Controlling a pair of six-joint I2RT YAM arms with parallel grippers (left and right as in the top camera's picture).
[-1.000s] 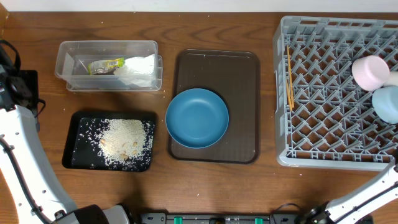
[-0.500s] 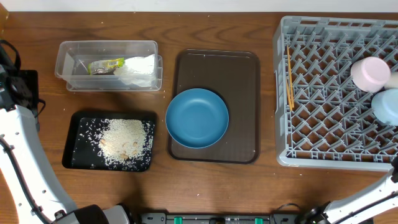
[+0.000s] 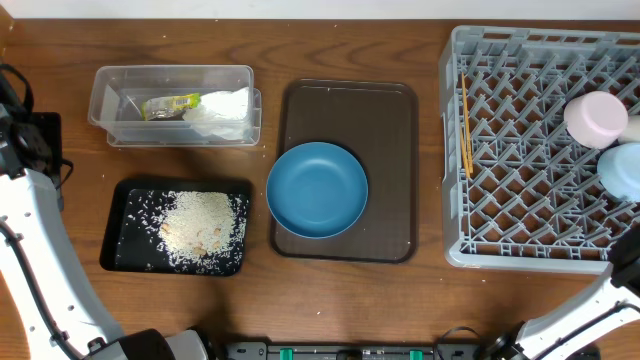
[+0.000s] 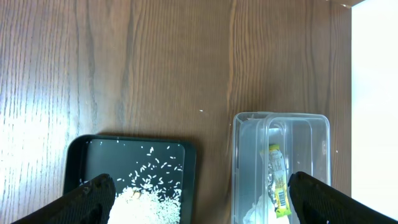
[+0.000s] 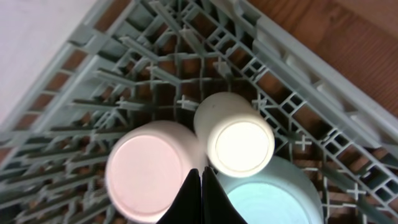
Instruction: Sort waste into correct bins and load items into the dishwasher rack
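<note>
A blue bowl sits on the brown tray in the middle of the table. The grey dishwasher rack on the right holds a pink cup, a light blue cup and orange chopsticks. In the right wrist view my right gripper is shut with nothing in it, just above where the pink cup, a white cup and the light blue cup meet. My left gripper is wide open, high over the table's left side.
A clear container at the back left holds a yellow wrapper and white tissue. A black tray with scattered rice lies in front of it. The left arm stands at the table's left edge.
The pink cup has shifted slightly left in the rack. The right arm's link at the bottom right corner has moved a little. The left arm is unchanged.
</note>
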